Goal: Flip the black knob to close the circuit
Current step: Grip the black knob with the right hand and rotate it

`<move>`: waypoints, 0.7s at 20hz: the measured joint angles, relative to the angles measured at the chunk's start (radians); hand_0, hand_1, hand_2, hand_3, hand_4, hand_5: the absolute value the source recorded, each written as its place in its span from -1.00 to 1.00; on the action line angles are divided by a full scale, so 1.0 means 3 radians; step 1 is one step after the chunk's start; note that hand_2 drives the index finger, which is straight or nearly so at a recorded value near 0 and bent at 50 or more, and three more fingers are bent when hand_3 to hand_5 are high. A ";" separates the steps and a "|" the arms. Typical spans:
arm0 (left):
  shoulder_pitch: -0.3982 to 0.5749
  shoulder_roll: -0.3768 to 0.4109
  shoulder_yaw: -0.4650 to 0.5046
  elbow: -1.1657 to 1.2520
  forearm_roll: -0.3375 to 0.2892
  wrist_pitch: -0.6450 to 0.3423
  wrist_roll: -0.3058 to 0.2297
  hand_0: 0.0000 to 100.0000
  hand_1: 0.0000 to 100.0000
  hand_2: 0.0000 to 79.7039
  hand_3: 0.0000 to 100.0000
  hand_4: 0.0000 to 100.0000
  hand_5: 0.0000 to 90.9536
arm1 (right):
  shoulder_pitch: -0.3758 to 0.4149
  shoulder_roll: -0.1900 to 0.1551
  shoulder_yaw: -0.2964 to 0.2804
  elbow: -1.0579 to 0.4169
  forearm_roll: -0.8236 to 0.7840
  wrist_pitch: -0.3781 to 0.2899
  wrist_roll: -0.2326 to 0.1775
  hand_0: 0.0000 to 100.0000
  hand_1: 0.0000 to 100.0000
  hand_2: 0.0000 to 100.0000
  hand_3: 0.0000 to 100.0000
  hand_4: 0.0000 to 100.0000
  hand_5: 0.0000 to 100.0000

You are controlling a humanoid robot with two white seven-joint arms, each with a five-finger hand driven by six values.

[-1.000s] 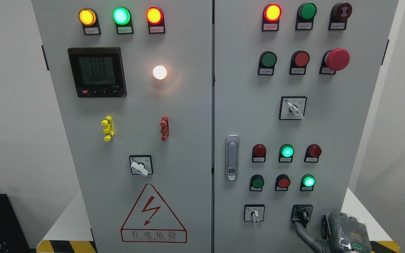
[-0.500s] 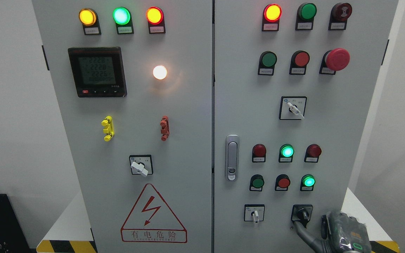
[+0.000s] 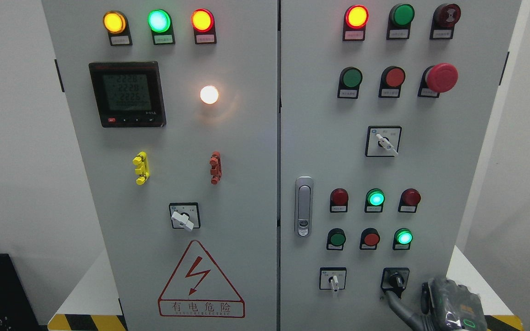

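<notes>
The black knob (image 3: 395,279) sits on its black plate at the lower right of the right cabinet door (image 3: 320,138), with its handle pointing down. My right hand (image 3: 407,298) comes up from the bottom right corner. One grey finger (image 3: 391,296) stretches up and to the left, and its tip lies just under the knob's lower left edge. A second finger (image 3: 424,294) stands upright beside the hand's dark body (image 3: 453,305). The hand holds nothing. My left arm is out of view.
A white-handled selector switch (image 3: 334,279) sits left of the knob. Above it are a row of push buttons and a row of indicator lamps, two of them lit green (image 3: 403,237). The door latch (image 3: 303,206) is at mid left. A white ledge (image 3: 465,276) runs behind the hand.
My right hand has sunk and shifted right by a few pixels. Its outstretched finger stays under the black knob, and the knob has not turned.
</notes>
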State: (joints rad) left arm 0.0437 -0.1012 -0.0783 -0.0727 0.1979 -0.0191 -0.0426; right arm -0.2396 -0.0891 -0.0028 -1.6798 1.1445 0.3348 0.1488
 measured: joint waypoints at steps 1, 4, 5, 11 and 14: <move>0.0000 0.0000 0.0000 0.0000 0.0000 0.0000 0.0000 -0.76 0.11 -1.00 -1.00 -1.00 -1.00 | 0.0000 0.0000 -0.0011 -0.0001 -0.0008 0.0000 0.0000 -1.00 -0.77 0.81 1.00 0.79 0.81; 0.0000 0.0000 0.0000 0.0000 0.0000 0.0000 0.0000 -0.76 0.11 -1.00 -1.00 -1.00 -1.00 | 0.0003 -0.0001 -0.0041 -0.0011 -0.0032 -0.0002 0.0006 -1.00 -0.77 0.82 1.00 0.79 0.81; 0.0000 0.0000 0.0000 0.0000 0.0000 0.0000 0.0000 -0.76 0.11 -1.00 -1.00 -1.00 -1.00 | 0.0004 -0.0001 -0.0052 -0.0014 -0.0039 -0.0005 0.0008 -1.00 -0.77 0.81 1.00 0.79 0.81; 0.0000 0.0000 0.0000 0.0001 0.0000 0.0000 0.0000 -0.76 0.11 -1.00 -1.00 -1.00 -1.00 | 0.0006 -0.0001 -0.0098 -0.0029 -0.0058 -0.0012 0.0015 -1.00 -0.74 0.81 1.00 0.79 0.81; 0.0001 0.0000 0.0000 0.0000 0.0000 0.0000 0.0000 -0.76 0.11 -1.00 -1.00 -1.00 -1.00 | 0.0006 -0.0005 -0.0116 -0.0032 -0.0063 -0.0013 0.0010 -1.00 -0.63 0.82 1.00 0.79 0.81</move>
State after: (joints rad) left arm 0.0441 -0.1012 -0.0782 -0.0726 0.1979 -0.0191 -0.0426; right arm -0.2377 -0.0906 -0.0376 -1.6893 1.1257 0.3309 0.1517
